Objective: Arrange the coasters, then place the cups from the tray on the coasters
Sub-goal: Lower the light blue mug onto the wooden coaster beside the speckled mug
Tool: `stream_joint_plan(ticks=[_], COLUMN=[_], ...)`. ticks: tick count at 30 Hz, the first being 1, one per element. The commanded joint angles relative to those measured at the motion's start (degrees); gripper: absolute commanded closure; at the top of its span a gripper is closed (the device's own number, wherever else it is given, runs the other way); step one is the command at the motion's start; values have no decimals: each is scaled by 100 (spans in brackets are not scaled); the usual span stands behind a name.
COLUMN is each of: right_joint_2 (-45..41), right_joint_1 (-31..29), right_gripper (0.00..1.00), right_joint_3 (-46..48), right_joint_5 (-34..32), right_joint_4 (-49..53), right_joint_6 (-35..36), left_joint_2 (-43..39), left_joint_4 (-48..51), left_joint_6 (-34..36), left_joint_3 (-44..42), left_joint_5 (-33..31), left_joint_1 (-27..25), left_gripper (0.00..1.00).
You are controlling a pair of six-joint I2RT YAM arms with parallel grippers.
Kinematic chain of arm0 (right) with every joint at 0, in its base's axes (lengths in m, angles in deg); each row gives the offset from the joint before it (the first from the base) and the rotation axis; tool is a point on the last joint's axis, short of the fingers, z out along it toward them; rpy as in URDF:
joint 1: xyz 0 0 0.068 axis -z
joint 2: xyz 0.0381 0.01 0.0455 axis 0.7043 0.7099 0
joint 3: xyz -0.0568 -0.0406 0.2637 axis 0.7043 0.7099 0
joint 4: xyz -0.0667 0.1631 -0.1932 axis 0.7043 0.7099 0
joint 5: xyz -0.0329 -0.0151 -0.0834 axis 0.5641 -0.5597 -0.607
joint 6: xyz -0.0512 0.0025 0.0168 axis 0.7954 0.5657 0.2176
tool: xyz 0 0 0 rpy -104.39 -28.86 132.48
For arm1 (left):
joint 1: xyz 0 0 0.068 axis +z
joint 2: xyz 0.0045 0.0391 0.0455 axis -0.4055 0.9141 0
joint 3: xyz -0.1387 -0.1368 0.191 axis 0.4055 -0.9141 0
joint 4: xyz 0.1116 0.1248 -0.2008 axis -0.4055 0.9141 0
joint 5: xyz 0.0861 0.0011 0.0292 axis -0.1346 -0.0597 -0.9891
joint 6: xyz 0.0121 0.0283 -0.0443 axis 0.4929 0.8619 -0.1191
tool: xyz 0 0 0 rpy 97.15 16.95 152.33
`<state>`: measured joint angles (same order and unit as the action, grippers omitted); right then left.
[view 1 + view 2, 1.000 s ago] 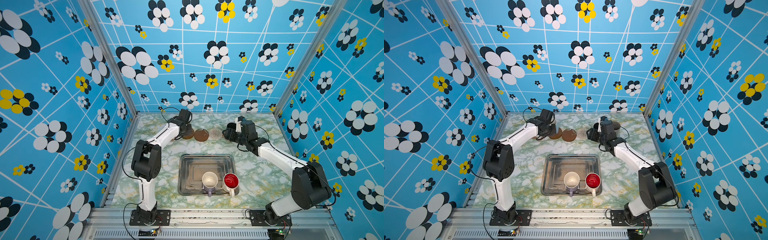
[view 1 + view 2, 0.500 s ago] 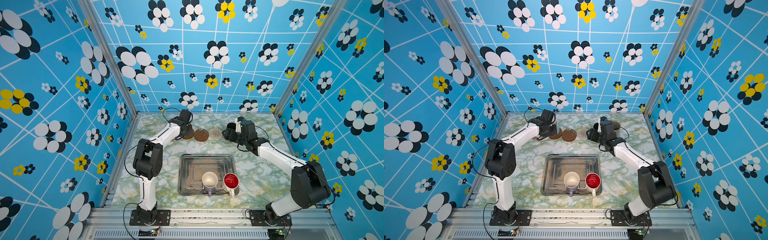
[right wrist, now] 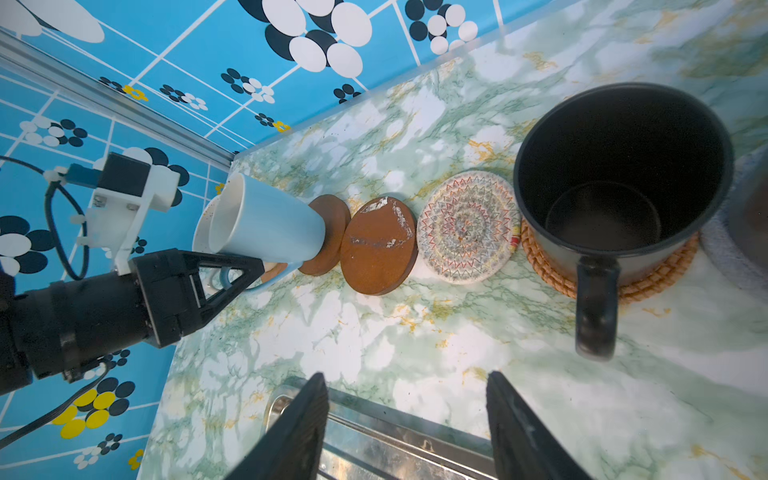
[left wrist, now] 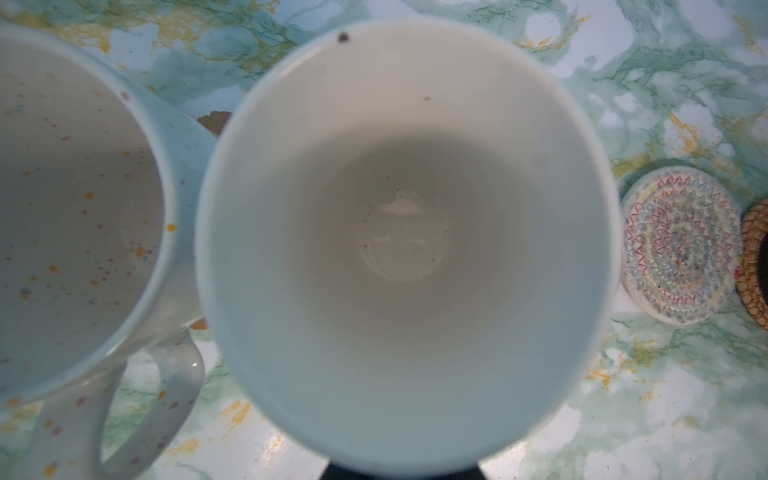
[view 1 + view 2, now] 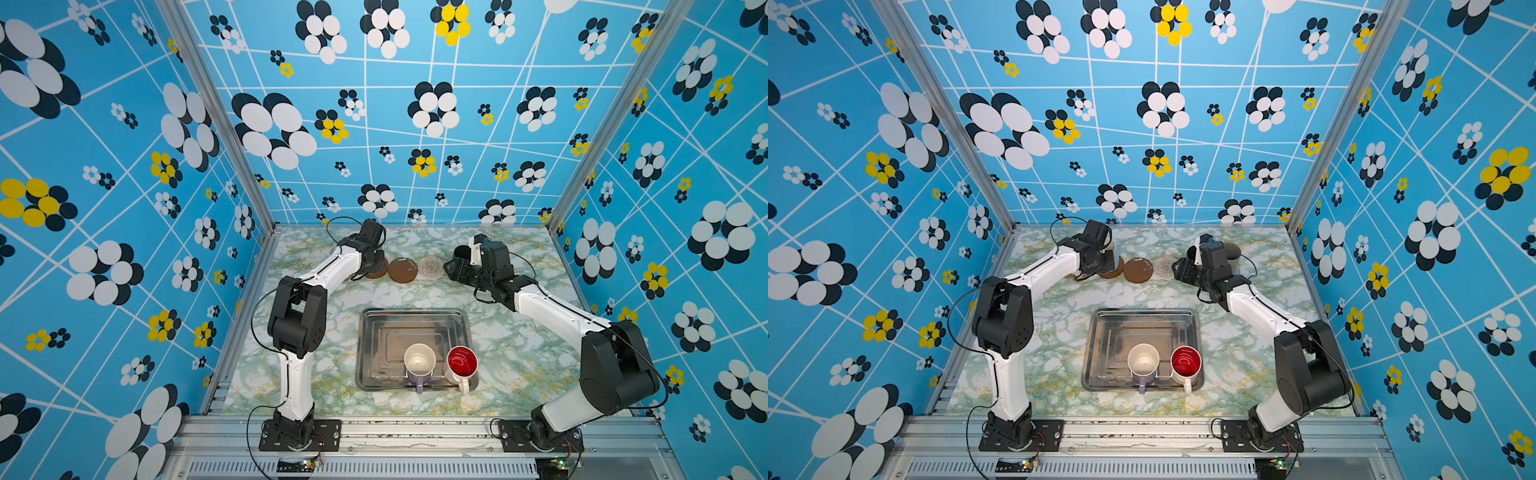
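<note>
Left tool [image 3: 249, 272], clenched on the light blue ceramic mug [image 3: 270, 220] by its handle, barely shifted this past second. The mug's base is over the brown round wooden coaster [image 3: 334, 232] near the far edge of the tabletop [image 3: 415, 332], so placement looks nearly done. Right tool [image 3: 405, 376] gapes empty.

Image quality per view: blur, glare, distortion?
Left wrist view: light blue mug fills the frame, rim soft; white crochet coaster sharp. Right wrist view: black mug crisp, right gripper fingers softer. In both top views, wide-angle lens splays the blue flowered walls.

The green-marbled worktop [image 5: 519, 357] carries the silver tray [image 5: 380, 345]; beyond the tray, a row of coasters [image 5: 402, 270] lies flat on it.
</note>
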<state>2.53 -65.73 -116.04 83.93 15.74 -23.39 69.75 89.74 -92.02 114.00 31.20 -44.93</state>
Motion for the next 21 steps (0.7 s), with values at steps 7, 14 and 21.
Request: stream_joint_plan(ticks=[7,14,21], right_joint_2=[97,106,130], right_joint_1=[39,38,46], right_gripper=[37,37,37], right_joint_3=[-113,-112,-140], right_joint_5=[96,115,132], right_joint_4=[-5,2,12], right_joint_6=[1,4,10], left_joint_2=[61,131,198], left_joint_4=[-171,-136,-60], left_joint_6=[136,132,124], left_joint_3=[319,369,421], left_joint_5=[-282,-283,-239], left_joint_1=[42,44,44], left_gripper=[100,100,100])
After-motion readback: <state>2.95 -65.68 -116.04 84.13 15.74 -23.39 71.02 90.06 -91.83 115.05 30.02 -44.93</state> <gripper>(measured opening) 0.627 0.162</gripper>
